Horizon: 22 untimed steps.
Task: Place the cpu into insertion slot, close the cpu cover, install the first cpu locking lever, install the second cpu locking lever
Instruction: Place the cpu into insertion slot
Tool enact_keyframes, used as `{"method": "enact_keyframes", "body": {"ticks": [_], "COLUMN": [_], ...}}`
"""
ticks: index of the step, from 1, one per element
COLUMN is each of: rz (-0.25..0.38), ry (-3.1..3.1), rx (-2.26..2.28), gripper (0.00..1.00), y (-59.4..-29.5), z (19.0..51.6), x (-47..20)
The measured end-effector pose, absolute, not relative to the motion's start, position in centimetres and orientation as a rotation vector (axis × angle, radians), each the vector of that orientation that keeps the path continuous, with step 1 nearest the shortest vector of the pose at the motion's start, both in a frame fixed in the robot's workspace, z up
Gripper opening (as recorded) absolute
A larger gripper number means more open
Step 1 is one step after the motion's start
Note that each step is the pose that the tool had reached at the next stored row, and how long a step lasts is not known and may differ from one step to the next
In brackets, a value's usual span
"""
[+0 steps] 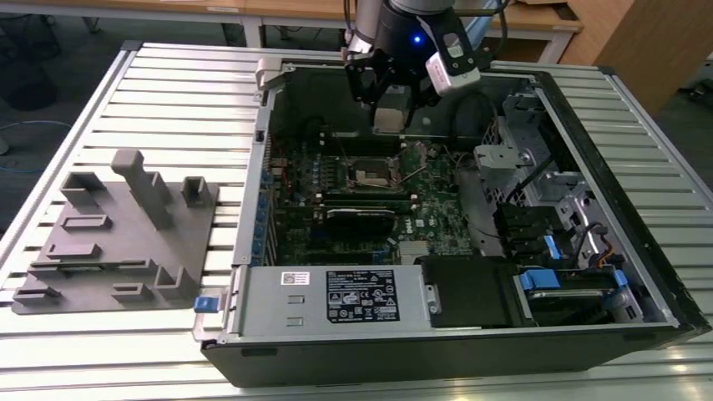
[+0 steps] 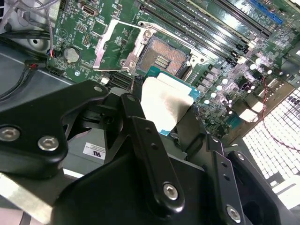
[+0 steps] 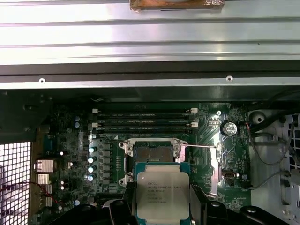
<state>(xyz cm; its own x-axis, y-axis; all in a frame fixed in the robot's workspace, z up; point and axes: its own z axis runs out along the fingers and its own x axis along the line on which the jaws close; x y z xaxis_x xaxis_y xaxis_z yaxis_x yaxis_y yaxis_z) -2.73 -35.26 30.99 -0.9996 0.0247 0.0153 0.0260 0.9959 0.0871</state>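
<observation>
My gripper hangs inside the open computer case, shut on the cpu. Its black fingers clamp two opposite edges of the cpu, whose silver top faces the camera in the first wrist view. The chip is held above the green motherboard, apart from the insertion slot. The insertion slot lies open and dark, with nothing in it. The cpu cover is swung up beside the slot. A thin wire locking lever sticks out sideways from the socket.
The case's metal wall runs close behind the arm. Long black memory slots lie just past the socket. A power supply box and drive cages fill the case's near and right parts. A grey fixture sits on the slatted table.
</observation>
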Motion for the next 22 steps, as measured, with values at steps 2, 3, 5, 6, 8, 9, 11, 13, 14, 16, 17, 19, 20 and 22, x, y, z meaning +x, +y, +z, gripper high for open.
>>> {"method": "enact_keyframes", "body": {"ticks": [2, 3, 5, 6, 8, 9, 11, 13, 14, 16, 17, 19, 20, 22], "rz": [-0.136, -0.136, -0.137, -0.137, -0.136, -0.136, -0.136, -0.136, -0.136, -0.136, -0.136, -0.137, -0.137, -0.137], "ry": [-3.124, -3.124, -3.124, -3.124, -3.124, -3.124, -3.124, -3.124, -3.124, -3.124, -3.124, -3.124, -3.124, -3.124], "rx": [-0.04, -0.04, -0.04, -0.04, -0.04, -0.04, -0.04, -0.04, -0.04, -0.04, -0.04, -0.04, -0.04, -0.04], "gripper": [0.54, 0.54, 0.54, 0.54, 0.54, 0.54, 0.54, 0.54, 0.54, 0.54, 0.54, 0.54, 0.54, 0.54], "y": [-35.26, -35.26, -35.25, -35.25, -35.26, -35.26, -35.26, -35.26, -35.26, -35.26, -35.26, -35.25, -35.26, -35.25], "z": [30.99, 30.98, 30.93, 30.89, 30.79, 30.72, 30.72, 30.72, 30.71, 30.71, 30.71, 30.61, 30.51, 30.15], "x": [-2.74, -2.74, -2.73, -2.73, -2.74, -2.74, -2.74, -2.74, -2.73, -2.74, -2.74, -2.73, -2.74, -2.74]}}
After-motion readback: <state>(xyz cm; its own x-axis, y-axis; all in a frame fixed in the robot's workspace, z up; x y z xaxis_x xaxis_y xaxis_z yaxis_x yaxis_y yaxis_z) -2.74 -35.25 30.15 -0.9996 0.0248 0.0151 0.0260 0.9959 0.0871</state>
